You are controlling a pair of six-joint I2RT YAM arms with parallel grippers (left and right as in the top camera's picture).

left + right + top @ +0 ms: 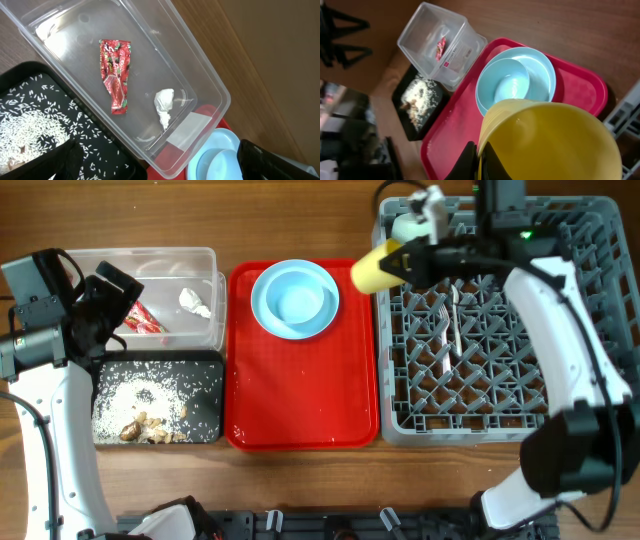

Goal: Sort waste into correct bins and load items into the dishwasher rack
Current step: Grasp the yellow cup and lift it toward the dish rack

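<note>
Left of the red tray (pixel 300 405), your left gripper (pixel 112 298) hangs wide open and empty over the clear tub (pixel 205 255). The red wrapper (pixel 115 75) and tissue scrap (pixel 163 102) lie in it, and the rice (pixel 140 395) fills the black tray (pixel 212 362) alongside. Waste looks sorted. On the red tray, the light-blue plate (pixel 262 290) and the small bowl (pixel 300 302) nested in it are not yet loaded. Just right of the red tray, your right gripper (pixel 410 258) pinches the yellow cup (pixel 375 268) at the rack's (pixel 500 405) edge. The white fork and spoon (pixel 455 320) lie inside the rack.
</note>
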